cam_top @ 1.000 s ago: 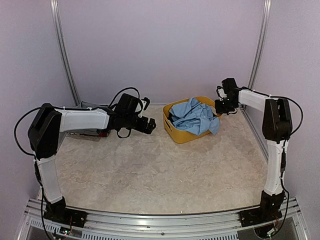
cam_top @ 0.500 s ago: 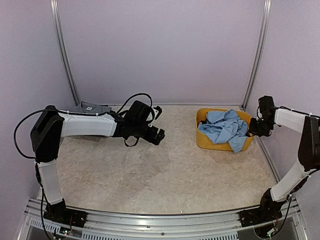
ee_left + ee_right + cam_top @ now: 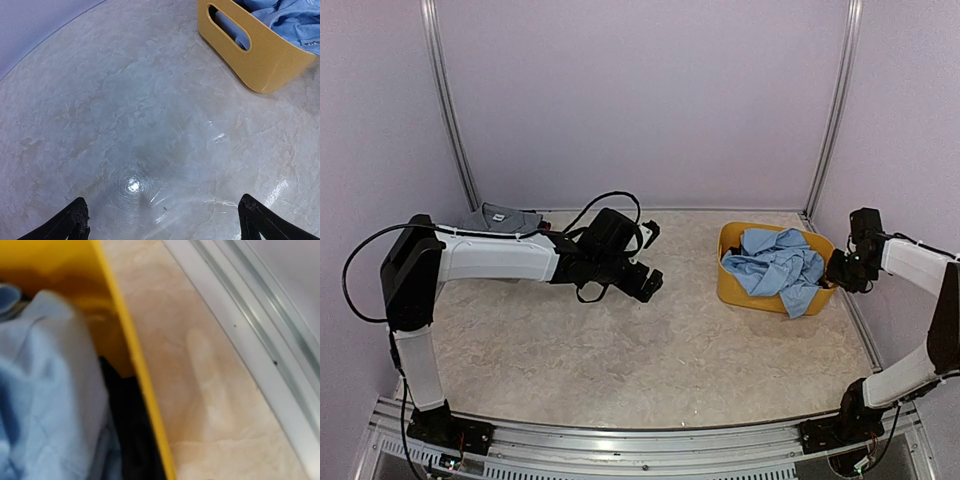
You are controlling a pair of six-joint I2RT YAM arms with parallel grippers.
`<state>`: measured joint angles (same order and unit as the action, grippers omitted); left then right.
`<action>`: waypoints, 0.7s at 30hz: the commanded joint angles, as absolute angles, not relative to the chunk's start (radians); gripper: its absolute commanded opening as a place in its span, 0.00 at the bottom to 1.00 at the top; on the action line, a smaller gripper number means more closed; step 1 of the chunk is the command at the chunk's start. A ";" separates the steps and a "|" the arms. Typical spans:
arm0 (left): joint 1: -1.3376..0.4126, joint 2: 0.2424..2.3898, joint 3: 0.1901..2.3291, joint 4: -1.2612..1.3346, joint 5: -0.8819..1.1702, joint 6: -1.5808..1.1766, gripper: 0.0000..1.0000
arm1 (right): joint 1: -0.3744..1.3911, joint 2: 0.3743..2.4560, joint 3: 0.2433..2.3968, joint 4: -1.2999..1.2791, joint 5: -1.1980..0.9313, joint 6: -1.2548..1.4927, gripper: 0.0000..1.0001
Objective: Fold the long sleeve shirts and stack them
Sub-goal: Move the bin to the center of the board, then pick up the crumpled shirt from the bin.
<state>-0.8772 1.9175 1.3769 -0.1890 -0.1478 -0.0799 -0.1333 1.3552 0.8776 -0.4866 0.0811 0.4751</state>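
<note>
A crumpled light blue shirt (image 3: 775, 268) fills the yellow basket (image 3: 738, 285) at the right of the table and hangs over its near rim. A folded grey shirt (image 3: 498, 216) with a white neck label lies at the back left. My left gripper (image 3: 651, 283) hovers over bare table mid-left, its jaws wide open and empty (image 3: 165, 225); the basket (image 3: 260, 60) and blue shirt (image 3: 292, 20) show ahead of it. My right gripper (image 3: 837, 272) is at the basket's right rim. Its wrist view shows the yellow wall (image 3: 135, 365), blue cloth (image 3: 45, 390) and a dark shape (image 3: 125, 440) inside.
The metal frame rail (image 3: 240, 340) runs close along the basket's right side. Purple walls enclose the back and sides. The left arm stretches across the back-left table in front of the grey shirt.
The basket with the blue shirt has slid from the back centre to the right, the right gripper moving with it. My left arm has reached further right, uncovering the grey shirt.
</note>
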 commanded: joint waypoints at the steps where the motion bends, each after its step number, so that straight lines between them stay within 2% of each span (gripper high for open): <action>1: -0.876 1.870 1.377 -0.205 -0.170 -0.089 0.99 | -0.128 1.254 0.870 -0.493 0.068 0.462 0.47; 3: -0.876 1.861 1.377 -0.209 -0.182 -0.087 0.99 | -0.110 1.212 0.883 -0.516 0.074 0.455 0.58; 5: -0.877 1.853 1.376 -0.213 -0.192 -0.089 0.99 | -0.090 1.169 0.899 -0.536 0.079 0.450 0.64; 12: -0.876 1.829 1.370 -0.231 -0.200 -0.116 0.99 | 0.038 1.152 0.966 -0.547 -0.087 0.381 0.71; 16: -0.877 1.815 1.354 -0.233 -0.183 -0.135 0.99 | 0.172 1.196 1.009 -0.547 -0.065 0.348 0.75; 21: -0.877 1.803 1.341 -0.247 -0.183 -0.152 0.99 | 0.184 1.324 1.066 -0.558 -0.036 0.303 0.81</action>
<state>-0.8761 1.8446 1.3575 -0.2214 -0.1879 -0.1272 0.1802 1.2385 1.0195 -0.5304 -0.0574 0.3561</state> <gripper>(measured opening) 0.990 0.789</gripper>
